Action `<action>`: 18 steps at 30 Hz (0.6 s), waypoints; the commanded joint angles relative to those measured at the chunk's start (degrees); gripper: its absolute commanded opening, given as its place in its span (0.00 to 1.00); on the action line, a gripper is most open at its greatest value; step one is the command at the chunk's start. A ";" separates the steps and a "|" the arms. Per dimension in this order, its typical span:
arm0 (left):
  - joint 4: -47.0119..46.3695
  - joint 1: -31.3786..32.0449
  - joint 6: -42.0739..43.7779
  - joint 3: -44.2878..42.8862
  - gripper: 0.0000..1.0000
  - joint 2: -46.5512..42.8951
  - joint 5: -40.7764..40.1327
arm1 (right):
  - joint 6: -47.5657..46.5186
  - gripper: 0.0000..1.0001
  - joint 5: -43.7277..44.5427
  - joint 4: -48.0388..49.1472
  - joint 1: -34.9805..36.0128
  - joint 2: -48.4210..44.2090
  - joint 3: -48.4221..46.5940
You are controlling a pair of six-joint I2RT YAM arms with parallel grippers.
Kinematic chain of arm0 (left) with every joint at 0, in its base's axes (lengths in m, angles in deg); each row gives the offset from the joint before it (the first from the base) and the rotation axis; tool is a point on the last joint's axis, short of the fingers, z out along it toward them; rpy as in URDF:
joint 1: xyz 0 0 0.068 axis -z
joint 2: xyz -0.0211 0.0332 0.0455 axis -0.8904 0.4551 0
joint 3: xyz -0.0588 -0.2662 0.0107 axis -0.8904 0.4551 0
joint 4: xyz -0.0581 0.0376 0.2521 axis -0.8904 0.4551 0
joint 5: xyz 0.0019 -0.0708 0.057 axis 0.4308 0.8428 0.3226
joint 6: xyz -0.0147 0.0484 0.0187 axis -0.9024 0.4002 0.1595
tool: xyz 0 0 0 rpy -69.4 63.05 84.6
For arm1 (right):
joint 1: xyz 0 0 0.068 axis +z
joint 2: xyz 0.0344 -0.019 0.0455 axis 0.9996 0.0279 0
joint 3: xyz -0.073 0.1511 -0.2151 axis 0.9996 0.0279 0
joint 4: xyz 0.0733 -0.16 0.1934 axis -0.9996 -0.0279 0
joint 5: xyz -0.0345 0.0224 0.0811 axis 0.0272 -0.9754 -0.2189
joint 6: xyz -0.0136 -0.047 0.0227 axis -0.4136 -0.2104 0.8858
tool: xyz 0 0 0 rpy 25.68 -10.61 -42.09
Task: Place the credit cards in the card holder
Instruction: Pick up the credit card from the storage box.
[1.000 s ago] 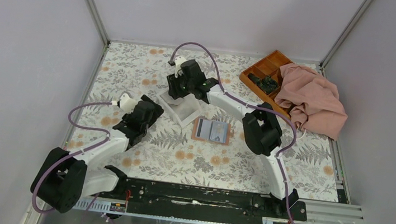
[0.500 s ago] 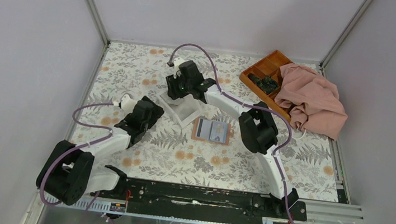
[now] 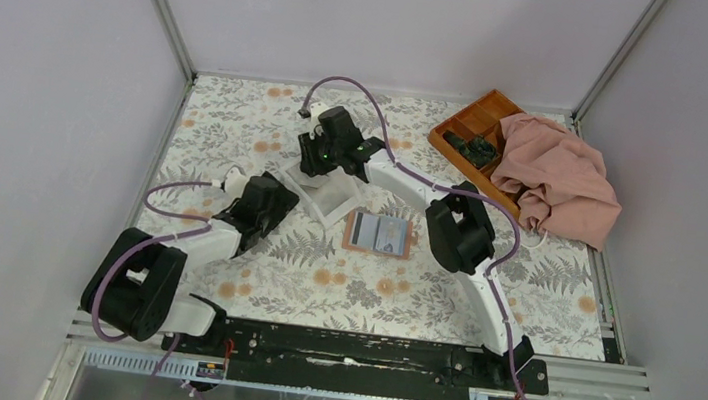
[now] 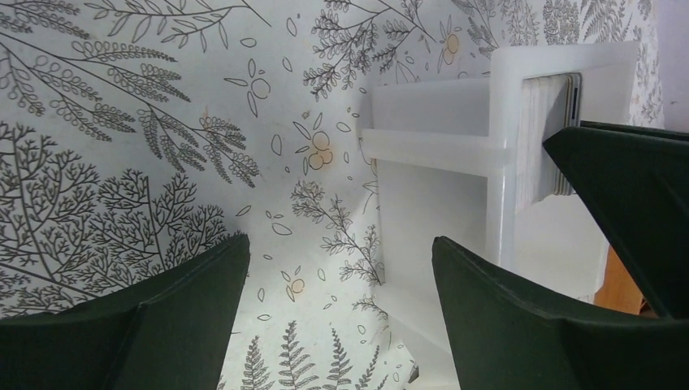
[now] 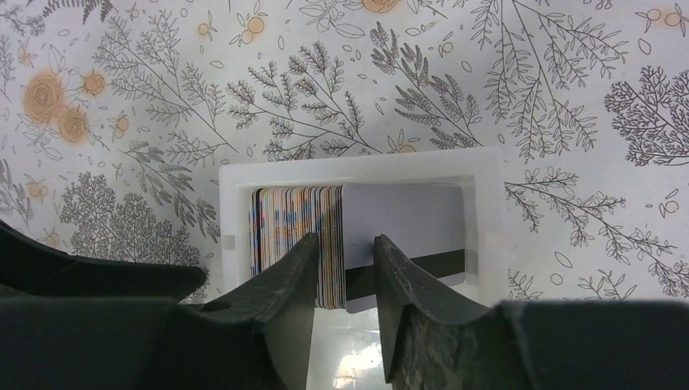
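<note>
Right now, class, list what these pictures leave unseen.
- Top view: the pink cloth covers the right end of the orange tray.
- Right wrist view: credit cards in the white box stand edge-on, faces hidden.
- Right wrist view: the right pincer straddles some cards; grip unclear.
- Top view: print inside the card holder too small.

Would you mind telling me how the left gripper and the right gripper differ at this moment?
The left gripper stands wide open; the right gripper has its jaws much closer together. The left gripper hovers over the tablecloth beside the white box; the right gripper reaches into that box, straddling the edge of the credit cards. Both have dark fingers and point down at the table.
</note>
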 commanded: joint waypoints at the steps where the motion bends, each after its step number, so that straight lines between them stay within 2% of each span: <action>1: -4.25 -0.68 -0.07 -0.89 0.90 0.37 2.38 | 1.11 0.36 -1.66 -1.62 -0.19 0.59 -2.08; 5: -4.21 -0.77 -0.16 -1.19 0.90 0.31 2.91 | 1.76 0.30 -2.36 -0.92 -0.09 -0.56 -1.00; 18: -4.08 -0.81 -0.16 -1.61 0.90 0.13 3.27 | 2.42 0.26 -1.91 -0.42 -0.09 -4.56 0.61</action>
